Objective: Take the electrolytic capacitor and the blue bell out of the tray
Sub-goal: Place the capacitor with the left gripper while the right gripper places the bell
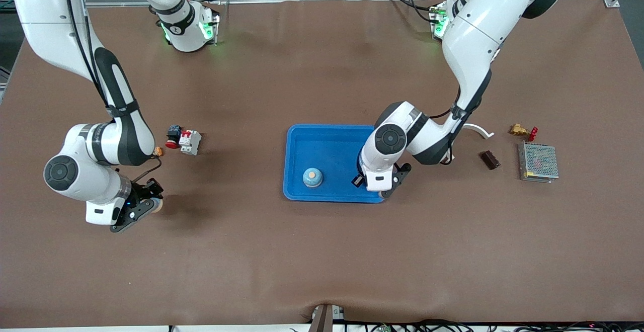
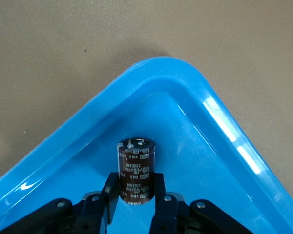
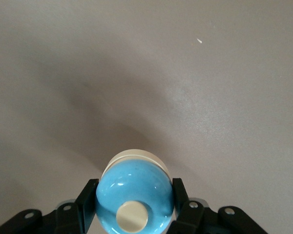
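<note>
A dark brown capacitor (image 2: 135, 168) with white print lies on its side between the fingers of my left gripper (image 2: 134, 192), which is shut on it. It sits inside a corner of the blue tray (image 2: 161, 73). In the front view that gripper (image 1: 382, 188) is at the tray's (image 1: 327, 133) corner toward the left arm's end. A blue bell (image 1: 312, 177) with a cream button rests in the tray. My right gripper (image 3: 134, 187) is shut on a second blue bell (image 3: 134, 195) over bare table, and in the front view this gripper (image 1: 143, 206) is toward the right arm's end.
A white-and-red breaker (image 1: 190, 142) and a red push button (image 1: 173, 136) lie near the right arm. Toward the left arm's end lie a dark block (image 1: 489, 159), a mesh-covered power supply (image 1: 538, 161), a brass valve (image 1: 520, 131) and a white bracket (image 1: 478, 129).
</note>
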